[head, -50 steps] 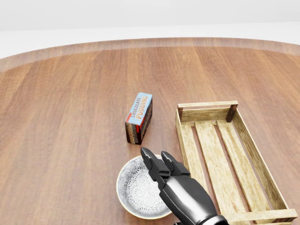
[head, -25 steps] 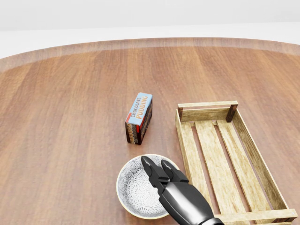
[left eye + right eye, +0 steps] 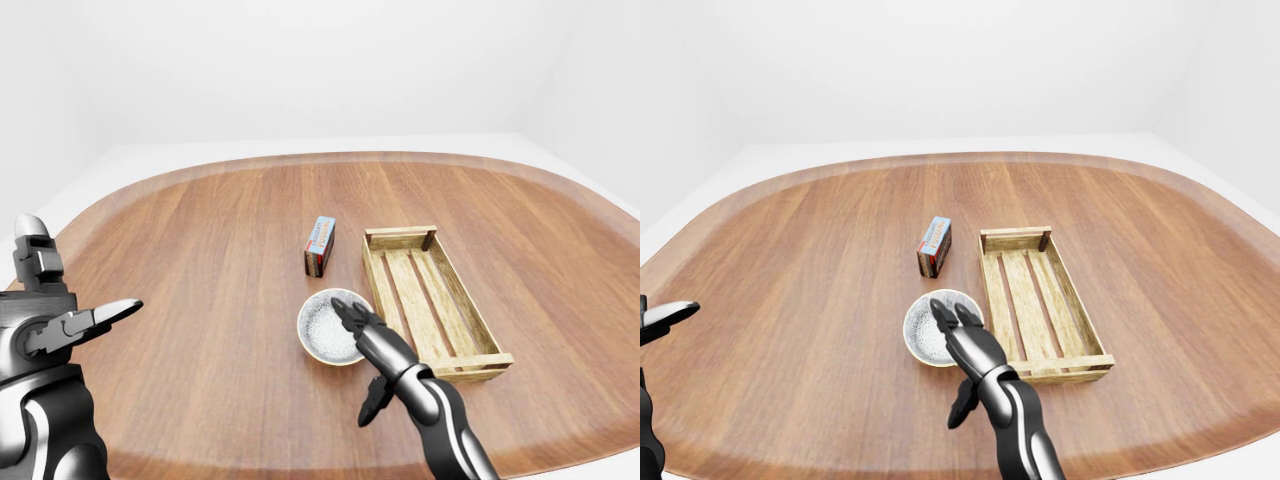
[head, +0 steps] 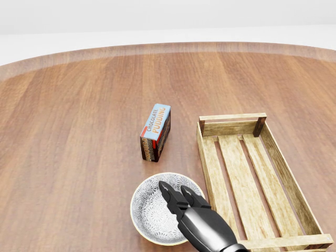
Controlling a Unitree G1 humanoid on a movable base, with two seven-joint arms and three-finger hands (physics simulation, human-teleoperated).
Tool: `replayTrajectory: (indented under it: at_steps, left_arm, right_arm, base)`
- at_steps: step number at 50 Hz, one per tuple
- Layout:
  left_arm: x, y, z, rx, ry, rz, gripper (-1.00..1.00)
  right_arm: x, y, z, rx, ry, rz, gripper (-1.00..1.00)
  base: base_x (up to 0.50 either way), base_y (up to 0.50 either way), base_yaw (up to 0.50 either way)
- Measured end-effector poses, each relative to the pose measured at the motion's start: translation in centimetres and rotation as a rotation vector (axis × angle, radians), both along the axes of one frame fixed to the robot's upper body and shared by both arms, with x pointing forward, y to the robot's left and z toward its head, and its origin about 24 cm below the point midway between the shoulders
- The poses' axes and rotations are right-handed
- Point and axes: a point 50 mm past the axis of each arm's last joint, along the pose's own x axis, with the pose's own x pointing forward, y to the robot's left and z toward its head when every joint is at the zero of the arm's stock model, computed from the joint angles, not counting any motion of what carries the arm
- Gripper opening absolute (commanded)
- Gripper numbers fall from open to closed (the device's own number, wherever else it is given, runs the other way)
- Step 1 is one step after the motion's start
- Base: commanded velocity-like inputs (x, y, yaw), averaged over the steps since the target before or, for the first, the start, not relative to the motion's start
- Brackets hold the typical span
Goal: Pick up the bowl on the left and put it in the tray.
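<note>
Reaching with fingers (image 4: 169, 190) spread apart and clamped on nothing, out from the right hand (image 4: 202, 221), over the right half of the bowl (image 4: 148, 212), set on the table (image 4: 79, 131) just left of the tray (image 4: 233, 117) and nearer than the box (image 4: 156, 131). Probably stiff, glazed, slippery and breakable, yet light enough for one hand; best pinched across the thin right rim, thumb outside, fingers inside. Left hand (image 3: 62, 322) well off to the left, fingers splayed, holding nothing.

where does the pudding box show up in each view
Left-eye view: pudding box near the centre.
Head view: pudding box just left of centre.
Right-eye view: pudding box left of centre.
Shared landmark: the wooden tray lies just to its right in every view.
</note>
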Motion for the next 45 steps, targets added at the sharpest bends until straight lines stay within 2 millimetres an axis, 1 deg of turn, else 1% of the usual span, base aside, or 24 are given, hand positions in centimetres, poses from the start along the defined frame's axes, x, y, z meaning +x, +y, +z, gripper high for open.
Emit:
replayTrajectory:
  at_steps: [45]
  left_arm:
    - [0.1,0.0,0.0,-0.001,0.001,-0.001,1.00]
  right_arm:
    - [0.6,-0.2,-1.8,-0.110,0.096,0.026,1.00]
  base:
    - [0.00,0.00,0.00]
